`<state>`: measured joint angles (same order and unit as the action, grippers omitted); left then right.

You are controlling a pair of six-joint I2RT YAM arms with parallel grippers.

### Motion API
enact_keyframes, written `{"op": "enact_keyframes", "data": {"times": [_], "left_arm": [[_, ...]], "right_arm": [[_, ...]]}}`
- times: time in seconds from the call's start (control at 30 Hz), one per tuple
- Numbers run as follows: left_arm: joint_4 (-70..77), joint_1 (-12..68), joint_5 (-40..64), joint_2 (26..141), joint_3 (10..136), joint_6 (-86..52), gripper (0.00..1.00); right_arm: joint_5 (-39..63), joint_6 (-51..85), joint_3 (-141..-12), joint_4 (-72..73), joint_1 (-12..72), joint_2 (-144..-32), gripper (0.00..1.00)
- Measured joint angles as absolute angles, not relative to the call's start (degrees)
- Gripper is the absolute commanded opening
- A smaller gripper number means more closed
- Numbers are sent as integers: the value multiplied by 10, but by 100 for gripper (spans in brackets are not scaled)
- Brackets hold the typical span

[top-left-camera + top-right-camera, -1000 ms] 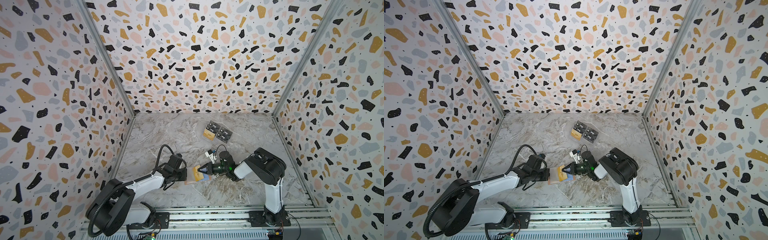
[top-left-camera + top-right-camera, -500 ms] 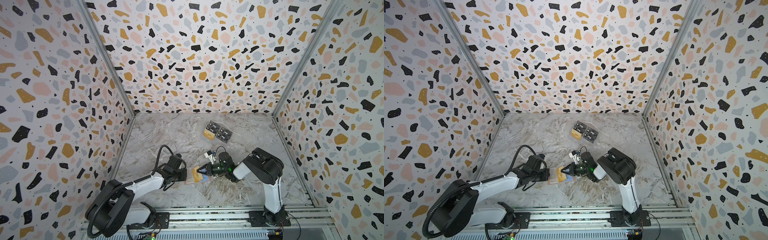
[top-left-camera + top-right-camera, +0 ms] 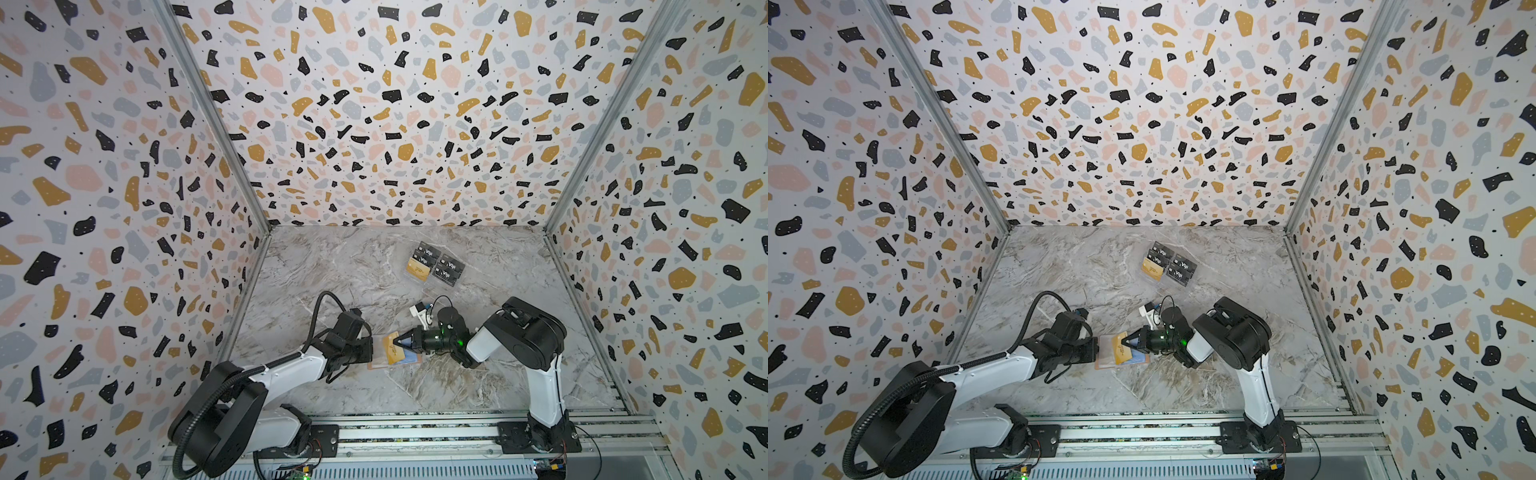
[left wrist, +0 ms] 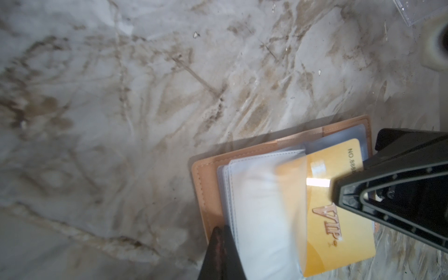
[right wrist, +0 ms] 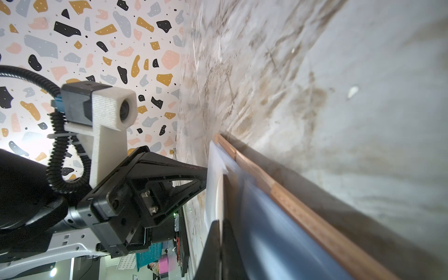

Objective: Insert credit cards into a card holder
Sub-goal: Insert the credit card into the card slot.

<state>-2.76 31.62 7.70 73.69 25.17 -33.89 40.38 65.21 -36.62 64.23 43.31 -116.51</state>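
A gold credit card (image 4: pixel 339 232) marked VIP is gripped at one end by the clenched jaws of the right gripper (image 3: pixel 397 341). It is tucked partly under a raised clear sleeve (image 4: pixel 261 206) of the card holder (image 3: pixel 375 365). The card holder lies open on the marble counter (image 3: pixel 332 270), near the front edge, between the two arms. The sleeve's edge is pinched by the closed jaws of the left gripper (image 3: pixel 371 350). Well behind, a clear stand (image 3: pixel 422 280) is seen, loaded with black Vip cards (image 3: pixel 451 268) and another gold card (image 3: pixel 417 269).
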Motion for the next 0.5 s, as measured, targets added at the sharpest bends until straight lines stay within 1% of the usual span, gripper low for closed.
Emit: {"op": "enact_keyframes", "data": {"times": [0.5], "left_arm": [[-19,319,73,732,244,-344,0]], "right_arm": [[379,657,-354,670,445,-1165,0]]}}
